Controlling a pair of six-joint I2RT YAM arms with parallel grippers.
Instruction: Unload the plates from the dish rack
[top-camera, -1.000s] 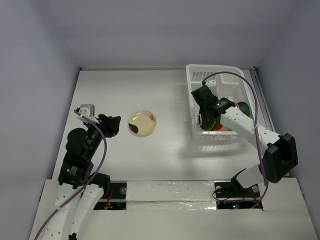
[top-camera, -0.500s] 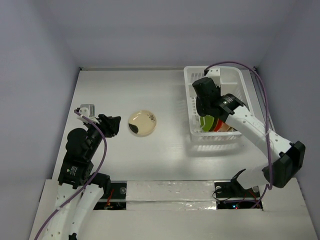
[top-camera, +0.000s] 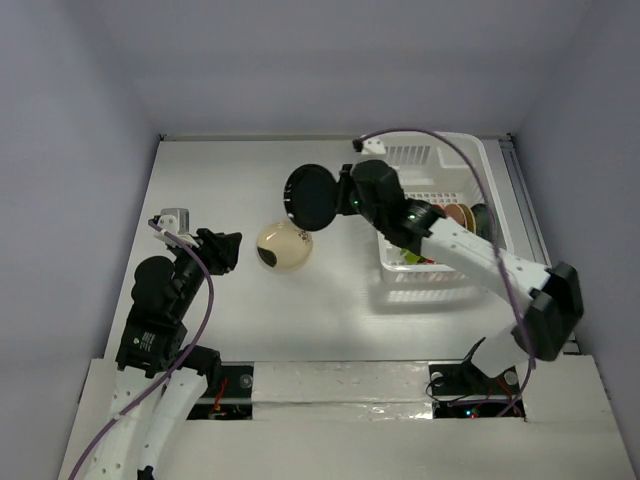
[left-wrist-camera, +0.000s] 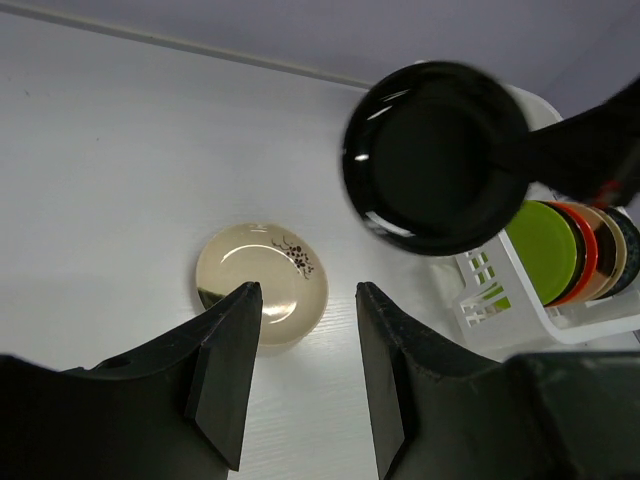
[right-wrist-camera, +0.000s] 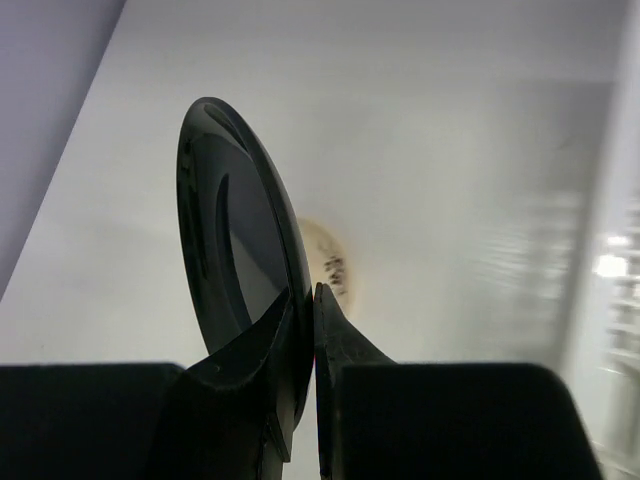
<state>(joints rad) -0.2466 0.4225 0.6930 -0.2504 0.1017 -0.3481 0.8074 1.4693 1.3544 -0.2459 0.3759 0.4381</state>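
My right gripper (top-camera: 340, 200) is shut on the rim of the dark green-black plate (top-camera: 310, 197), holding it tilted in the air, its broad face toward the top camera, left of the white dish rack (top-camera: 425, 272); the plate also shows in the right wrist view (right-wrist-camera: 235, 260) and the left wrist view (left-wrist-camera: 435, 155). A cream plate (top-camera: 285, 246) lies flat on the table below it, also in the left wrist view (left-wrist-camera: 262, 283). Lime green (left-wrist-camera: 545, 250), orange-red (left-wrist-camera: 583, 255) and tan plates stand upright in the rack. My left gripper (left-wrist-camera: 308, 300) is open and empty, near the cream plate.
The rack (left-wrist-camera: 500, 300) sits at the right of the white table. Grey walls close in the back and both sides. The right arm (top-camera: 470, 245) stretches across the rack's left side.
My right gripper has lifted the dark plate out of the rack and carried it left, over the table above the cream plate. The left arm has not moved.
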